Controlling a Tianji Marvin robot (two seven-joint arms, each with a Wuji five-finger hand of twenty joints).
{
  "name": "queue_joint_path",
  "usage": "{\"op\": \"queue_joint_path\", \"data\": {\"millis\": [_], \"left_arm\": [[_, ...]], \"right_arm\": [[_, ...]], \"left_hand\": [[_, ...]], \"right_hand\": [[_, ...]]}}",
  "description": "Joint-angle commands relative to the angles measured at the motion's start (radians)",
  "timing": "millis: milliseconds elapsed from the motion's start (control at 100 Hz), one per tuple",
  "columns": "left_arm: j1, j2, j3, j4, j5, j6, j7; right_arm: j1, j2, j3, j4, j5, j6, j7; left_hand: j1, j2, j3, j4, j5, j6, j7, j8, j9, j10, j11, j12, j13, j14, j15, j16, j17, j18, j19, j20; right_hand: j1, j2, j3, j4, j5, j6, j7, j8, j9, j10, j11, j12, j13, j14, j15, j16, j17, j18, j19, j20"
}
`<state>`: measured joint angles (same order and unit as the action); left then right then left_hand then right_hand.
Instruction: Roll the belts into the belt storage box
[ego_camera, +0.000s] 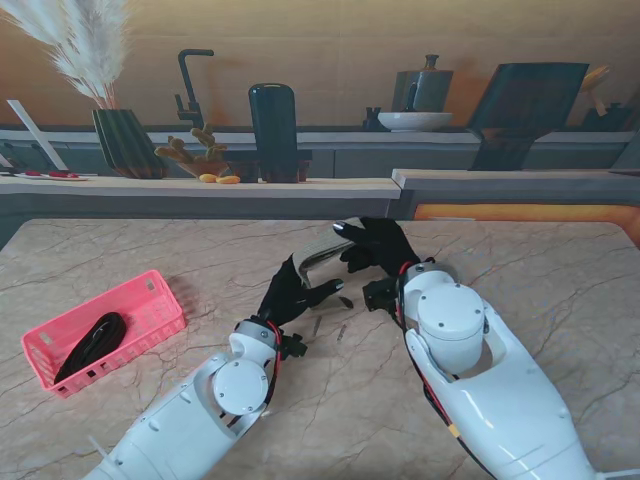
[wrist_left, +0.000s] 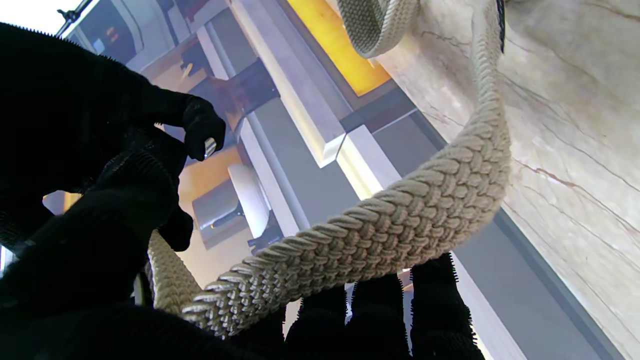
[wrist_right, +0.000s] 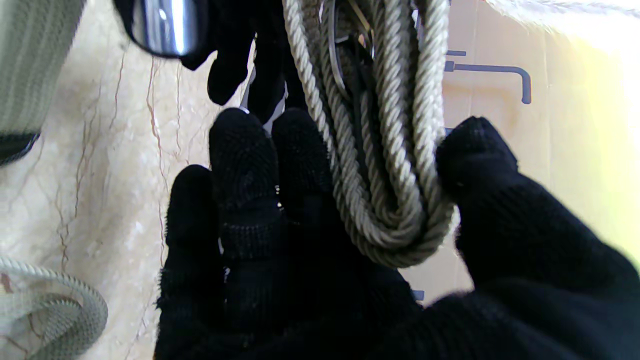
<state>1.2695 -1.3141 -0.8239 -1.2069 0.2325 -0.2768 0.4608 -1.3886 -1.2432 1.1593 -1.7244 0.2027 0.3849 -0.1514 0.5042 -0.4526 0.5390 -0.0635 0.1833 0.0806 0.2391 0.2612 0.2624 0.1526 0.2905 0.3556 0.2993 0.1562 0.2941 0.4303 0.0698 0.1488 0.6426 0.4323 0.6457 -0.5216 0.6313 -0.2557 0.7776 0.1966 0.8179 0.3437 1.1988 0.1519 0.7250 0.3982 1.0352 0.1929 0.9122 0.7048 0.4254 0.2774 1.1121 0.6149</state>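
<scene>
Marble table (ego_camera: 560, 290): both hands, left hand (ego_camera: 290, 292) and right hand (ego_camera: 380, 245), are grasping, coiling beige belt (ego_camera: 322, 256); black belt (ego_camera: 92, 342) is lying inside box (ego_camera: 160, 290).

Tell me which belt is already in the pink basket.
The black belt, coiled inside the pink basket. The beige braided belt is held between both hands.

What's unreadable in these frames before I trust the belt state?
- Stand view: most of the beige braided belt, hidden behind the right hand and left hand.
- Right wrist view: buckle, masked by belt coils and fingers.
- Pink basket: black belt too small to judge rolled.
</scene>
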Motion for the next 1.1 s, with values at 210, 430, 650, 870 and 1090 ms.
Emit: {"op": "queue_joint_path", "data": {"millis": [210, 430, 650, 870, 1090], "left_arm": [[0.008, -0.034, 0.0, -0.007, -0.03, -0.003, 0.046], [0.016, -0.04, -0.007, -0.018, -0.039, -0.021, 0.068], [0.025, -0.041, -0.015, -0.032, -0.051, -0.044, 0.071], [0.035, -0.037, -0.021, -0.045, -0.057, -0.075, 0.062], [0.048, -0.038, -0.025, -0.064, -0.054, -0.078, 0.076]], "right_arm": [[-0.005, -0.038, -0.023, 0.021, 0.097, 0.03, -0.034], [0.003, -0.048, -0.033, 0.048, 0.127, 0.061, -0.044], [0.011, -0.047, -0.033, 0.072, 0.173, 0.099, -0.007], [0.031, -0.047, -0.045, 0.105, 0.203, 0.133, 0.031], [0.046, -0.053, -0.049, 0.125, 0.281, 0.159, 0.056]], "left_hand": [[-0.077, 0.04, -0.02, -0.018, -0.049, -0.018, -0.177, -0.034, -0.063, -0.025, 0.018, -0.027, -0.041, -0.058, 0.001, -0.042, -0.022, -0.094, 0.011, -0.065], [-0.112, 0.037, -0.022, -0.036, -0.054, -0.041, -0.256, -0.021, -0.067, -0.031, -0.019, -0.055, -0.058, -0.067, -0.005, -0.06, -0.032, -0.116, 0.007, -0.088], [-0.168, 0.017, 0.024, -0.064, -0.049, -0.056, -0.261, -0.07, -0.064, -0.032, -0.018, -0.07, -0.058, -0.072, -0.008, -0.089, -0.03, -0.126, -0.005, -0.101], [-0.184, 0.004, 0.017, -0.064, -0.048, -0.077, -0.257, -0.07, -0.061, -0.036, -0.016, -0.069, -0.049, -0.075, -0.015, -0.094, -0.031, -0.123, -0.014, -0.106], [-0.083, 0.025, 0.014, -0.025, -0.05, -0.045, -0.19, 0.078, 0.034, -0.08, 0.057, -0.054, 0.019, -0.091, 0.004, -0.098, 0.008, -0.104, 0.021, -0.09]], "right_hand": [[0.16, 0.089, 0.15, 0.047, 0.029, -0.302, 0.176, 0.026, 0.012, -0.019, 0.009, 0.008, -0.016, -0.032, 0.015, 0.012, 0.003, -0.029, 0.025, 0.031], [0.167, 0.085, 0.167, 0.047, 0.026, -0.287, 0.178, 0.029, -0.003, -0.002, 0.031, 0.019, -0.027, -0.016, 0.038, 0.022, -0.005, -0.022, 0.028, 0.037], [0.166, 0.086, 0.177, 0.044, 0.021, -0.281, 0.176, 0.032, -0.02, 0.012, 0.062, 0.037, -0.043, -0.004, 0.08, 0.042, -0.019, -0.016, 0.025, 0.041], [0.165, 0.093, 0.173, 0.043, 0.019, -0.267, 0.172, 0.035, -0.026, 0.021, 0.083, 0.048, -0.046, 0.001, 0.106, 0.055, -0.021, -0.016, 0.028, 0.047], [0.166, 0.107, 0.163, 0.043, 0.009, -0.253, 0.165, 0.037, -0.035, 0.027, 0.1, 0.058, -0.054, 0.004, 0.124, 0.064, -0.027, -0.016, 0.031, 0.053]]}}
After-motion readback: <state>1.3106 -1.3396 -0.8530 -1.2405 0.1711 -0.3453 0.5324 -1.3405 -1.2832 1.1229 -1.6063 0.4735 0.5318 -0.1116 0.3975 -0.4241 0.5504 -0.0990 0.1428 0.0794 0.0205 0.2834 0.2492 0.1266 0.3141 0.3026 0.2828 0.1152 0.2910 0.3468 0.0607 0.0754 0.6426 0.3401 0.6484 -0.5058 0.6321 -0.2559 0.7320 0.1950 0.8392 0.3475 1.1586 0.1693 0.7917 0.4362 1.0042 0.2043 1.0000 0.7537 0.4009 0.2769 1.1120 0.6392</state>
